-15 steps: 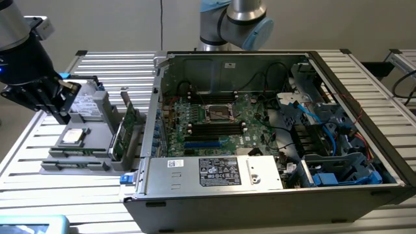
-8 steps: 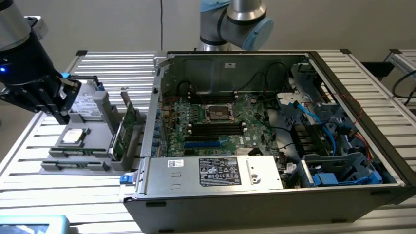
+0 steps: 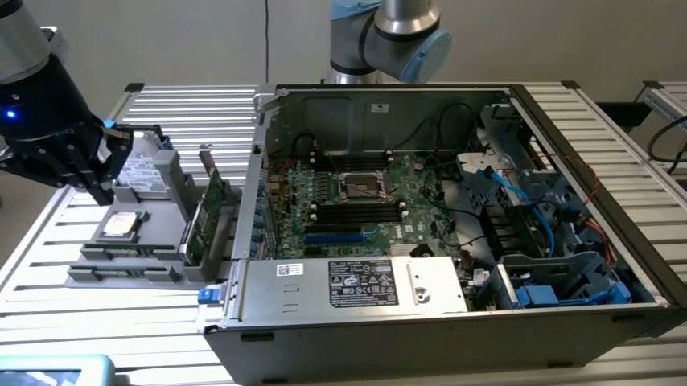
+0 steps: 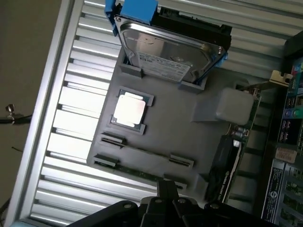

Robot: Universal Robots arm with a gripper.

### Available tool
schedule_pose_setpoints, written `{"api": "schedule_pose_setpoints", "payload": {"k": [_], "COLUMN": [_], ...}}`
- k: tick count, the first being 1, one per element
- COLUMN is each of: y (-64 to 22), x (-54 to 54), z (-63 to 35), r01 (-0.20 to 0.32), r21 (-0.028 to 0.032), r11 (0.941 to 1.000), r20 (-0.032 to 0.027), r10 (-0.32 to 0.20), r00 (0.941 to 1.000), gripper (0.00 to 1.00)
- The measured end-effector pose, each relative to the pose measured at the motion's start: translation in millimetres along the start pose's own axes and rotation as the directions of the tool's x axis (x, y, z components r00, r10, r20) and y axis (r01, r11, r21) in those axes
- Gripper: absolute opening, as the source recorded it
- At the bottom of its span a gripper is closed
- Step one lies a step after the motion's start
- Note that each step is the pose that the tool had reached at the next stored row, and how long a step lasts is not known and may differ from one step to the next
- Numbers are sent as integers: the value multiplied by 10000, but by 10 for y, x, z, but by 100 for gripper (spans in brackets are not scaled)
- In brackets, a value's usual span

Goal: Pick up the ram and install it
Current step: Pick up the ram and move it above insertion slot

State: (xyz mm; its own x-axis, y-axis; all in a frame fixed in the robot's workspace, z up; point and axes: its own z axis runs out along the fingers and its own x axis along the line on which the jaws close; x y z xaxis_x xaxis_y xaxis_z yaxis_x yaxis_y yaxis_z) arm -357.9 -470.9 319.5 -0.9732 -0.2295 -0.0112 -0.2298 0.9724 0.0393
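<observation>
The task looks barely begun: the ram (image 4: 142,173) sits in its holders on the grey tray (image 3: 161,221) at the lower left of the exterior view. The end effector (image 3: 100,183) hangs above it, fingers pressed together and empty. The tray also carries a hard drive (image 4: 165,47), a processor (image 4: 129,109) and a green expansion card (image 3: 211,213), while the open computer case (image 3: 429,314) at centre holds the motherboard (image 3: 419,211).

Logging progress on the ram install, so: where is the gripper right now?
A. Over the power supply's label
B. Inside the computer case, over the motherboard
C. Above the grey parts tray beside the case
C: the gripper hangs above the grey parts tray, to the exterior view's left of the open computer case.
</observation>
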Motion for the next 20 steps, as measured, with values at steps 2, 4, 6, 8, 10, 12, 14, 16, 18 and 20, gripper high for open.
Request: {"api": "schedule_pose_setpoints", "payload": {"k": [2,4,6,8,10,12,14,16,18,20], "y": [0,0,0,0,0,0,0,0,0,0], "x": [0,0,0,0,0,0,0,0,0,0], "z": [0,0,0,0,0,0,0,0,0,0], "r01": [363,722,1081,1443,1809,2161,2515,2871,3203,3552], "r21": [-5,-9,-14,-20,-27,-33,-40,-48,-57,-65], "r11": [9993,9974,9941,9895,9835,9764,9679,9579,9473,9348], "r20": [-14,-28,-42,-56,-69,-82,-96,-109,-121,-133], "r10": [-363,-722,-1081,-1443,-1809,-2161,-2515,-2871,-3204,-3552], "r00": [9993,9974,9941,9895,9835,9763,9678,9578,9472,9347], "gripper": [11,11,11,11,11,11,11,11,11,11]}}
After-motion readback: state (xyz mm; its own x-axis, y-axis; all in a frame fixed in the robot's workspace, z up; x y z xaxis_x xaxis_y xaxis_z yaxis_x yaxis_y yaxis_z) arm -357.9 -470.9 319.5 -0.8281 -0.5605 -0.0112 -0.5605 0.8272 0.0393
